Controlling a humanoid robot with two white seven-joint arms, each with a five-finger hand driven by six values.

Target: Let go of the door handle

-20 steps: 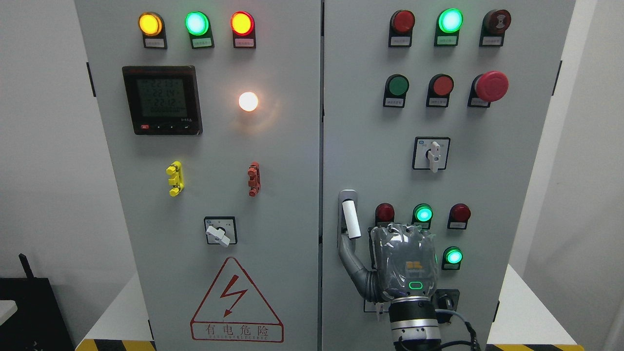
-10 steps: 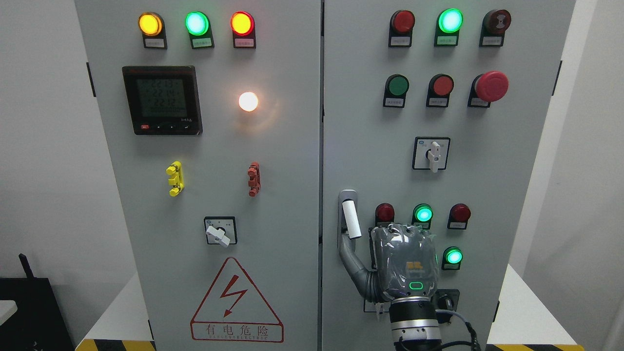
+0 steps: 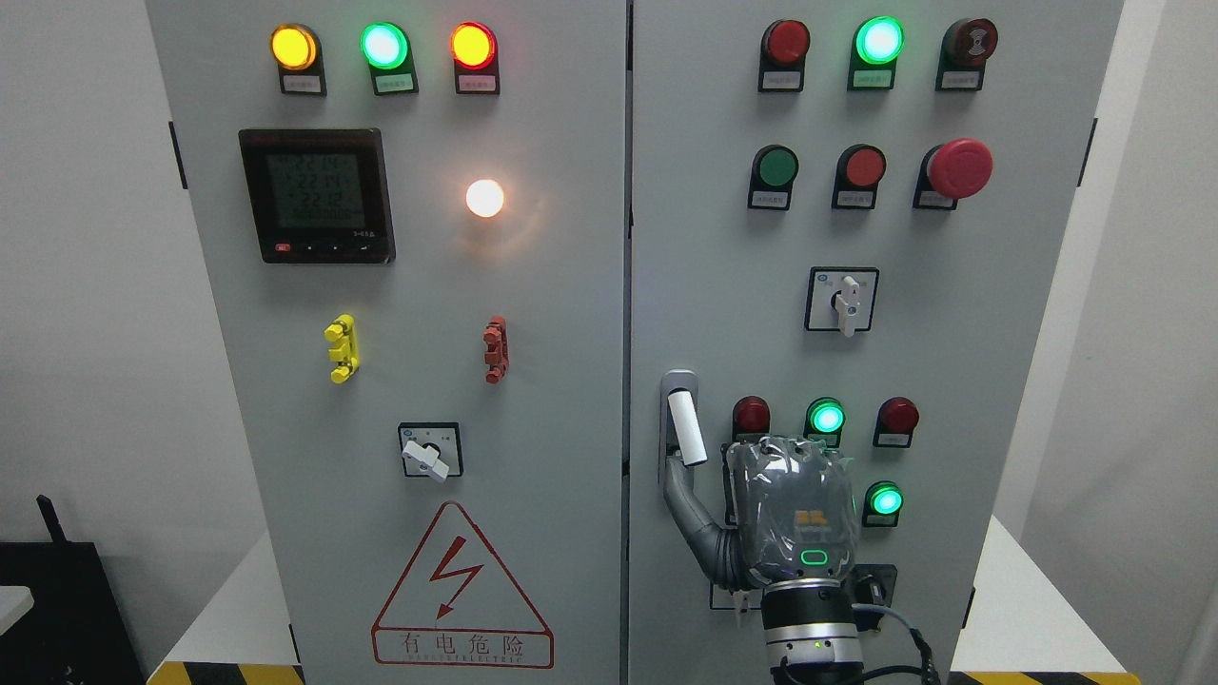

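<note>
The door handle [image 3: 686, 427] is a white lever in a grey recess at the left edge of the right cabinet door [image 3: 723, 285], and it tilts slightly out. My right hand [image 3: 795, 514] rises from the bottom edge, its back towards the camera, just right of and below the handle. Its grey thumb [image 3: 687, 502] stretches up and left to the handle's lower end and seems to touch it. The other fingers [image 3: 788, 449] point at the door beside the handle, not around it. The hand holds nothing. My left arm is out of view.
Lit and unlit indicator lamps [image 3: 826, 417] sit just above and right of the hand, with a rotary switch [image 3: 843, 300] higher up and a red emergency button [image 3: 959, 167] near the top. The left door [image 3: 428, 285] carries a meter, a switch and a warning triangle. A white table [image 3: 1018, 609] flanks the cabinet.
My right hand has slipped a few pixels right and down. The thumb stays at the handle's lower end, and the handle has barely moved.
</note>
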